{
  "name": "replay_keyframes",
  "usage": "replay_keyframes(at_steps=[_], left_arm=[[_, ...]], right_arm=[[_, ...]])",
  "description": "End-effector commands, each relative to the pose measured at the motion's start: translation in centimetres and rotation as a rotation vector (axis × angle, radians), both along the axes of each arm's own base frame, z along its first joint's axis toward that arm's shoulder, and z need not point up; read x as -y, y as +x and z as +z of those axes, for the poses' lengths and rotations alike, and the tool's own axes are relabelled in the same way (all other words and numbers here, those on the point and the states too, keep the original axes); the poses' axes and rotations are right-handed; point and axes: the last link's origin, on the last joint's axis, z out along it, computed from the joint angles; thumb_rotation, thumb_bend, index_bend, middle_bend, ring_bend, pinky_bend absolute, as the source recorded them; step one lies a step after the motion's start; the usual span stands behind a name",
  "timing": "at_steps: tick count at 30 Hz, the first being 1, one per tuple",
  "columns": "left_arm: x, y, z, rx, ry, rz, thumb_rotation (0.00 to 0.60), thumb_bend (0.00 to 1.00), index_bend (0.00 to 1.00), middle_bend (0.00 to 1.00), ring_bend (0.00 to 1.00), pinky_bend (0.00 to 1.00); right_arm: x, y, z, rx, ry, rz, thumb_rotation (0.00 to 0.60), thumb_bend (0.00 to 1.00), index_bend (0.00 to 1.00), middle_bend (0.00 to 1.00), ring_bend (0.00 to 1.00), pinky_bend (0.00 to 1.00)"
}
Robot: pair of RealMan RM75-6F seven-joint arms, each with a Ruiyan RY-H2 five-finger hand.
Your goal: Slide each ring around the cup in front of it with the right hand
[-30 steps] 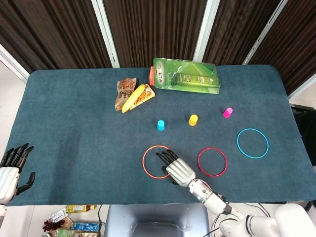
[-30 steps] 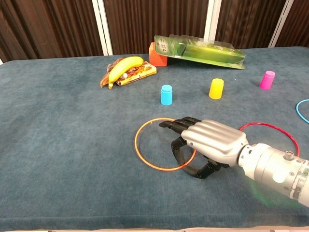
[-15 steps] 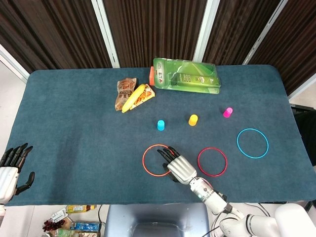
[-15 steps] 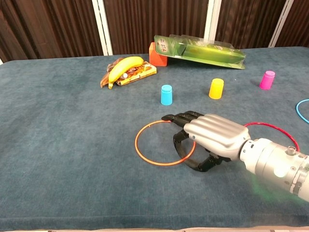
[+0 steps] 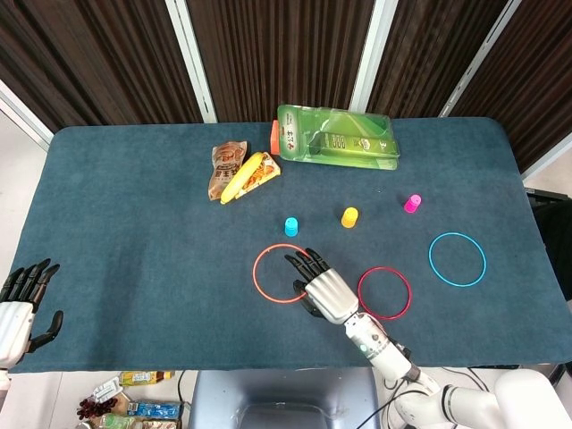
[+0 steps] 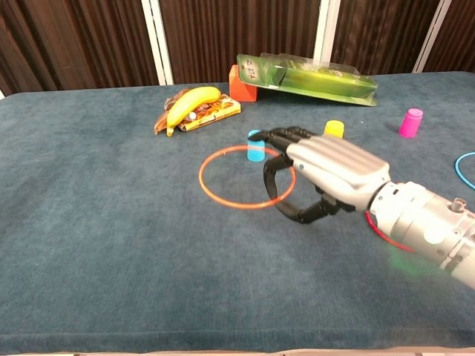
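Note:
An orange ring hangs just off the blue cloth, and my right hand holds its right side between fingers and thumb. In the chest view the ring's far edge crosses in front of the blue cup; from above it lies just short of that cup. A yellow cup and a pink cup stand further right. A red ring and a blue ring lie flat before them. My left hand rests open at the near left corner.
At the back of the table lie a banana on a snack packet and a green blister pack propped on an orange box. Dark curtains hang behind.
My right hand moved away from me toward the blue cup, taking the orange ring with it. Hand and ring sit higher than before. The left hand stayed put.

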Motion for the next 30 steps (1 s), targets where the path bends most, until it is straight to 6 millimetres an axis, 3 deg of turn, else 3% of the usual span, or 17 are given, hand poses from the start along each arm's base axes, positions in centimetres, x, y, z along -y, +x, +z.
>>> replay_keyframes(at_steps=[1,7,12,16,22,25,27,30], left_arm=[[0.0,0.0,0.0,0.000,-0.001,0.001,0.600,0.47,0.00,0.00,0.00,0.00],[-0.1,0.0,-0.1,-0.002,-0.009,0.003,0.600,0.47,0.00,0.00,0.00,0.00],[-0.3,-0.1,-0.1,-0.001,-0.008,0.005,0.600,0.47,0.00,0.00,0.00,0.00],[-0.3,-0.1,-0.1,0.001,-0.010,0.007,0.600,0.47,0.00,0.00,0.00,0.00],[-0.4,-0.2,0.1,0.005,-0.009,0.009,0.600,0.47,0.00,0.00,0.00,0.00],[-0.3,-0.2,0.1,0.006,-0.010,0.007,0.600,0.47,0.00,0.00,0.00,0.00],[-0.3,-0.2,0.1,0.006,-0.009,0.006,0.600,0.47,0.00,0.00,0.00,0.00],[-0.3,-0.2,0.1,0.007,-0.008,0.006,0.600,0.47,0.00,0.00,0.00,0.00]], right_arm=[[0.8,0.6,0.5,0.034,-0.043,0.004,0.600,0.58,0.89,0.16,0.00,0.00],[4.5,2.2,1.2,0.030,-0.124,-0.024,0.600,0.57,0.89,0.16,0.00,0.00],[7.6,3.0,0.5,0.006,-0.148,-0.082,0.600,0.57,0.89,0.16,0.00,0.00],[8.5,2.3,-0.9,-0.057,-0.139,-0.117,0.600,0.57,0.89,0.16,0.00,0.00],[8.2,0.9,-2.5,-0.107,-0.115,-0.133,0.600,0.57,0.87,0.17,0.00,0.00],[8.3,0.4,-3.1,-0.135,-0.096,-0.143,0.600,0.57,0.72,0.16,0.00,0.00],[8.3,0.2,-3.2,-0.141,-0.085,-0.150,0.600,0.56,0.54,0.15,0.00,0.00],[8.2,-0.1,-2.9,-0.149,-0.084,-0.148,0.600,0.53,0.37,0.11,0.00,0.00]])
